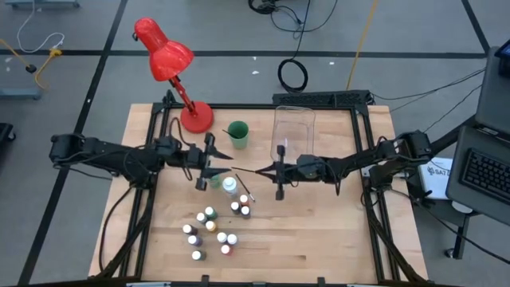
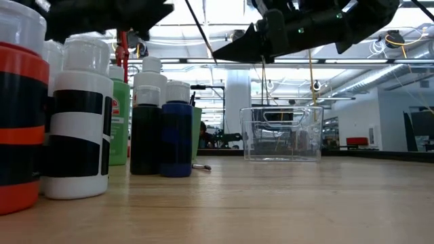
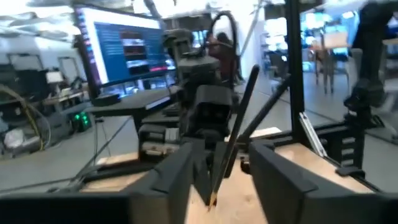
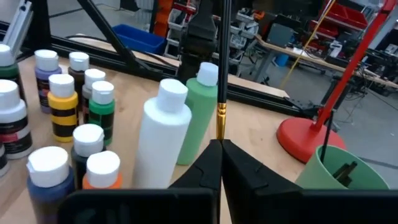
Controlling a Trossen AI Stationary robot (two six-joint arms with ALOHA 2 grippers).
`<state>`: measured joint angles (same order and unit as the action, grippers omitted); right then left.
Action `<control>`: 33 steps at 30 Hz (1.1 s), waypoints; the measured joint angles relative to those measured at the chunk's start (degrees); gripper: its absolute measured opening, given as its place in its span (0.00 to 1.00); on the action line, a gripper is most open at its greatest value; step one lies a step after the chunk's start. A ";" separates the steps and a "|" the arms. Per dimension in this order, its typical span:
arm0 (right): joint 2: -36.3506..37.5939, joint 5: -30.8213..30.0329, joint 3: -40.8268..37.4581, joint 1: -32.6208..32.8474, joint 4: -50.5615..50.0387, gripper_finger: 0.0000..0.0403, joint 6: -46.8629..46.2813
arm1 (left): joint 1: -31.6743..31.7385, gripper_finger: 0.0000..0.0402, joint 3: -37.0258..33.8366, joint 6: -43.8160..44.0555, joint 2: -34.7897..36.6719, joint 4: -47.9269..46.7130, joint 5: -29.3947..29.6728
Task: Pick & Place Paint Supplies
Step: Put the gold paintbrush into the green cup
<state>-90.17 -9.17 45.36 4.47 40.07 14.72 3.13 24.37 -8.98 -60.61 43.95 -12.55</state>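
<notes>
Dark right fingers are pinching a thin brush above the bench, near the tall bottles. The left gripper is standing parted near the brush's far end, seemingly not gripping it.

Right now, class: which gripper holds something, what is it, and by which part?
The right gripper pinches a thin brush near its gold ferrule. The left gripper stands open near the brush's other end.

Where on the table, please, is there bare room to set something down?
Bare wood lies between the small white-capped paint bottles and the table's right edge, below the clear plastic bin. It is crowded around the red desk lamp and green cup.
</notes>
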 joint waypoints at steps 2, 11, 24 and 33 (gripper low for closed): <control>0.00 0.00 0.00 0.02 0.25 0.00 0.65 | -0.61 0.50 1.59 -1.27 -1.62 -0.61 -0.64; 0.00 -0.04 0.00 0.00 0.42 0.00 1.21 | -2.46 0.66 7.37 -3.45 -8.91 0.13 -0.94; 0.00 -0.02 0.00 0.11 0.42 0.00 1.47 | -2.97 0.13 8.60 0.03 -10.59 1.17 -0.49; 0.00 0.02 -0.04 0.13 -0.21 0.00 2.32 | -2.95 0.01 8.60 -1.07 -10.55 0.45 3.84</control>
<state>-90.17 -9.15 45.32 4.60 39.86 17.04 0.19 32.97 -10.04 -71.16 44.40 -8.71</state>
